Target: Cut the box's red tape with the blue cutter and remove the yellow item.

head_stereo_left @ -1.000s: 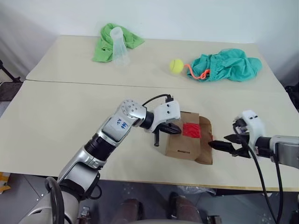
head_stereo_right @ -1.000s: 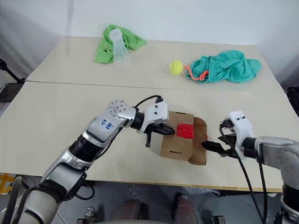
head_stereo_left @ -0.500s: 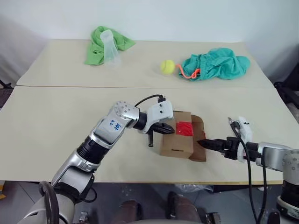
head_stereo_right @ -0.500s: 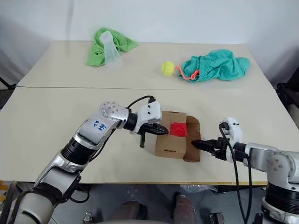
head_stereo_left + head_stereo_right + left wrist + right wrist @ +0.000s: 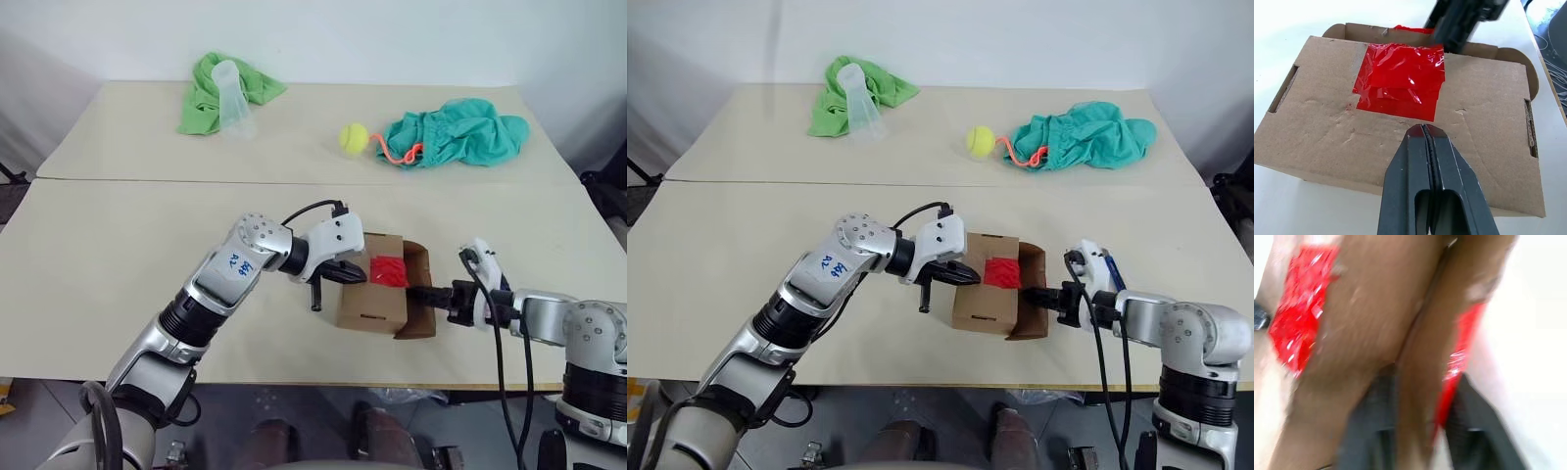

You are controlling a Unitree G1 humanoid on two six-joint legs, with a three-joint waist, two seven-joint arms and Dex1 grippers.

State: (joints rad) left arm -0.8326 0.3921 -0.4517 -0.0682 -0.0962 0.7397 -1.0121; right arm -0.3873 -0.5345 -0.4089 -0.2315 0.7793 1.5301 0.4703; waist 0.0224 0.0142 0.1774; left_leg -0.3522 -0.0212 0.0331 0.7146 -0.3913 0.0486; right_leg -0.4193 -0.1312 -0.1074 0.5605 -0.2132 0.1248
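Right pincer: black two-fingered right pincer [image 5: 1043,295] is now closing on the opened side flap of the small brown corrugated cardboard box [image 5: 985,294]; a second ago it was hanging spread wide, apart from the box's 3 o'clock end.
Right grip: in the right wrist view the brown flap is running between its fingers, so it is pinching cardboard.
Left pincer: black two-fingered left pincer [image 5: 1425,131] is pressed together, its tip resting over the lid just at the 9 o'clock edge of the red tape, as before.
Meaning for task: judging by this, the right arm is taking the opened flap now that the tape is cut.
Red tape: crinkled glossy bright red tape patch [image 5: 1400,81] is sitting mid-lid, cut through at the lid's edge, with the other piece on the opened flap.
Box place: on the pale desk [image 5: 118,245], near its 6 o'clock edge.
Blue cutter: slim pen-like cutter [image 5: 316,293] is lying by the right arm, at the box's 3 o'clock side.
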